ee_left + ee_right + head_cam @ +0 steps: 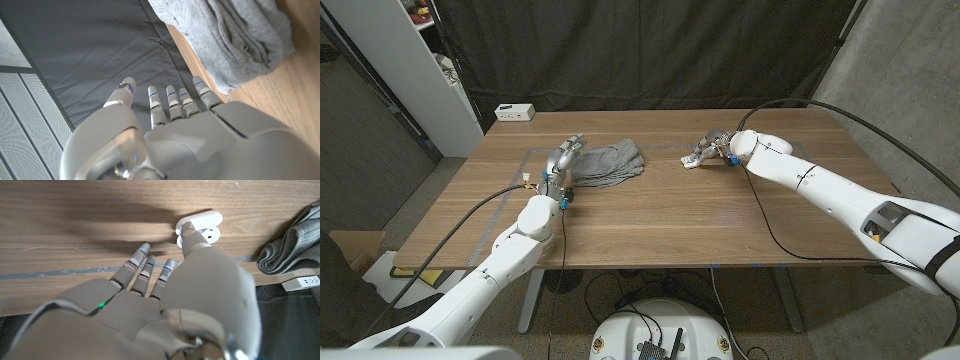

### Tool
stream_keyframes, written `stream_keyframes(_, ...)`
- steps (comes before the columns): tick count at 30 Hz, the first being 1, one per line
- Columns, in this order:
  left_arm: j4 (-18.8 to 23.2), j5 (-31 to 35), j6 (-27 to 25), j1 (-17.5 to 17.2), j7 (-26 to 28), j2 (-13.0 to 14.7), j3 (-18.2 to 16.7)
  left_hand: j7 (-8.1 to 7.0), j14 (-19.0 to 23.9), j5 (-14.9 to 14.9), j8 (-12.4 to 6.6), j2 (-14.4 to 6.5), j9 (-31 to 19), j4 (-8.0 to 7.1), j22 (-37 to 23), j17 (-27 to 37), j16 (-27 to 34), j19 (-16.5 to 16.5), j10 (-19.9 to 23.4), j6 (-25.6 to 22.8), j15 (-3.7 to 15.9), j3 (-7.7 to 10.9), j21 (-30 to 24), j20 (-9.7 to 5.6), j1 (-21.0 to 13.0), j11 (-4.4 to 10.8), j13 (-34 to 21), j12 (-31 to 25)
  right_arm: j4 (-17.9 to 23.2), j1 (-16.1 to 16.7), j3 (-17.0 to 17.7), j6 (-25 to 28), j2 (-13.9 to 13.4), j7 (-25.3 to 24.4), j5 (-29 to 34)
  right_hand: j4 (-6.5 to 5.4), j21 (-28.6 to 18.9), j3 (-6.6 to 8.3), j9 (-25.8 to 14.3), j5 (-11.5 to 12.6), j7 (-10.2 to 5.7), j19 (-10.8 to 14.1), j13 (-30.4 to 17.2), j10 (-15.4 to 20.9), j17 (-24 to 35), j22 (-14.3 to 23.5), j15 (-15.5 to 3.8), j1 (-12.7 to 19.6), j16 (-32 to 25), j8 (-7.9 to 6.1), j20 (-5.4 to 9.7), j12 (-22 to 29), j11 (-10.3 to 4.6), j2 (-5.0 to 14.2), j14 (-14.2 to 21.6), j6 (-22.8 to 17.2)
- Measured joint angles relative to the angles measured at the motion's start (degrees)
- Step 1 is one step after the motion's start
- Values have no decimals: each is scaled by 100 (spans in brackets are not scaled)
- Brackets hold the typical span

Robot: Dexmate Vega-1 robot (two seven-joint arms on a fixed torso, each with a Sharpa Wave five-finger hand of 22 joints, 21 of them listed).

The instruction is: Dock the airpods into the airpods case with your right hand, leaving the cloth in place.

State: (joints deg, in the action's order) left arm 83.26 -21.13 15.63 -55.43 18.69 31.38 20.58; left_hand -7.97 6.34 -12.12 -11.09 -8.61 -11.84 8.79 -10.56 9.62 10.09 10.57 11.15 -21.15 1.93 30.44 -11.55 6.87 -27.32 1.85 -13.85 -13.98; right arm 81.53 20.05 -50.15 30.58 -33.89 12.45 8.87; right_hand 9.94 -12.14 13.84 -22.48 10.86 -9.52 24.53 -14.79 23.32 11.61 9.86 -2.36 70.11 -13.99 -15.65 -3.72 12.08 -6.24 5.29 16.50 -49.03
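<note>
The white airpods case point(691, 160) lies on the wooden table right of the middle; in the right wrist view the airpods case point(201, 218) looks open, with a small white rounded part point(212, 233) against it. I cannot tell the earbuds apart from the case. My right hand point(712, 147) sits just behind the case; the right hand point(165, 295) has its fingers spread, and its thumb tip point(188, 230) touches the case. The grey cloth point(608, 163) lies crumpled left of the middle. My left hand point(563, 158) stands beside the cloth point(240, 35), fingers straight and apart, holding nothing.
A white power strip point(515, 112) lies at the table's far left edge. A grey tape line point(60, 272) runs across the tabletop. A white shelf unit point(400, 70) stands off the table's left side, and a black curtain hangs behind.
</note>
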Motion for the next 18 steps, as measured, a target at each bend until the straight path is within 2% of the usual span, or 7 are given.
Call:
stream_keyframes(16,-79,-12,39,45,-31,-11,22,-88,0,0,0,-30,0,23,1,0,0,1,0,35,0,23,0,1,-30,0,-14,0,26,180,168,-205,-42,-313,-319,-57,0,-8,-135,0,-47,46,-53,0,80,0,-7,23,-110,-1,15,22,0,23,129,301)
stream_keyframes(18,-81,-12,49,52,-44,-11,25,-87,0,0,0,-30,0,23,1,0,0,-1,0,35,1,23,0,45,-30,0,-14,0,46,212,196,-213,-51,-359,-355,-81,0,-32,-156,0,-70,46,-53,0,104,0,1,23,-110,2,15,44,0,23,166,384)
